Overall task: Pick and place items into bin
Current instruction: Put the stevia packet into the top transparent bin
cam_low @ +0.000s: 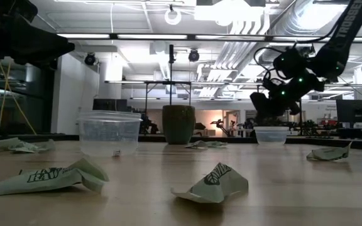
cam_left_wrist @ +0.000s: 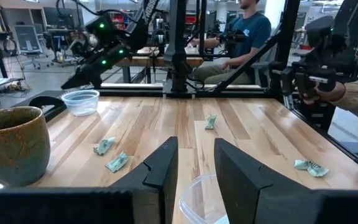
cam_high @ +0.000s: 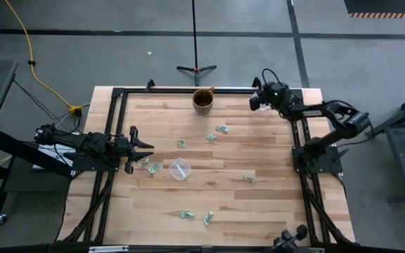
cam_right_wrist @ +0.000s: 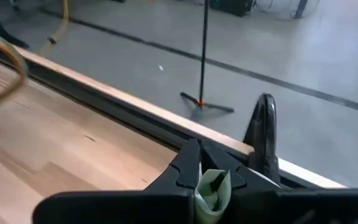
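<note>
Near the table's far right corner, we find the right gripper raised above the wood, its fingers closed on one pale green-and-white wrapper piece; the right wrist view shows the piece pinched between the dark fingers. In the low view this gripper hangs just above a clear cup standing on the far part of the table.

The left gripper waits at the table's left edge, level with the middle. Its fingers stand a narrow gap apart and hold nothing. Two wrapper pieces lie just beside it on the wood.

We locate the brown ceramic cup upright at the middle of the far edge. A second clear cup sits near the table's centre, just in front of the left gripper.

The remaining wrapper pieces are scattered on the wooden table:
- three between the brown cup and the centre cup;
- one to the right of the centre cup;
- two near the near edge.

Beyond the table, the left wrist view shows a seated person.
</note>
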`<state>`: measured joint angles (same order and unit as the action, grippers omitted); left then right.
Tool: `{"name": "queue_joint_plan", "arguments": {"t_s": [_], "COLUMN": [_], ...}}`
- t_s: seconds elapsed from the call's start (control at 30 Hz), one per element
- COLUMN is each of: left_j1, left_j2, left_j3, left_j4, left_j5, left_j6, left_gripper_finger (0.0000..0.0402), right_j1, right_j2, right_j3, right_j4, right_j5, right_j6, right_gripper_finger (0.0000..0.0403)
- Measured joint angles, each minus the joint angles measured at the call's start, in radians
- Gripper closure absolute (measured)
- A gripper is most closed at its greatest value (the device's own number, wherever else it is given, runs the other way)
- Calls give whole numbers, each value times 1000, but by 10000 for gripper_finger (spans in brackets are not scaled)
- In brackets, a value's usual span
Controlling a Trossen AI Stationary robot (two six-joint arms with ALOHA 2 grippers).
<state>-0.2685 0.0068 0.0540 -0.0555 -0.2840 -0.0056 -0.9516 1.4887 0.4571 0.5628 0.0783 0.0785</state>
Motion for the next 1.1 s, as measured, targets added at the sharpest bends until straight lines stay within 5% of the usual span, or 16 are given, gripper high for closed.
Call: {"name": "queue_joint_plan", "arguments": {"t_s": [0.3, 0.6, 0.87, 0.97, 1.1], "left_j1": [0, 0, 0, 0, 0], "left_j2": [0, 0, 0, 0, 0], "left_j3": [0, 0, 0, 0, 0], "left_j4": [0, 0, 0, 0, 0], "left_j5": [1, 7, 6, 5, 3], "left_j6": [0, 0, 0, 0, -1], "left_gripper_finger": [261, 261, 261, 261, 261], "right_j1": [0, 0, 118, 233, 381], "right_j2": [2, 2, -5, -4, -2], "right_j3": [33, 33, 33, 33, 33], "right_j4": [-128, -116, 111, 84, 18], "right_j5": [30, 0, -686, -701, -573], "right_j6": [-34, -7, -45, -121, -294], "right_gripper_finger": [360, 234, 168, 167, 166]}}
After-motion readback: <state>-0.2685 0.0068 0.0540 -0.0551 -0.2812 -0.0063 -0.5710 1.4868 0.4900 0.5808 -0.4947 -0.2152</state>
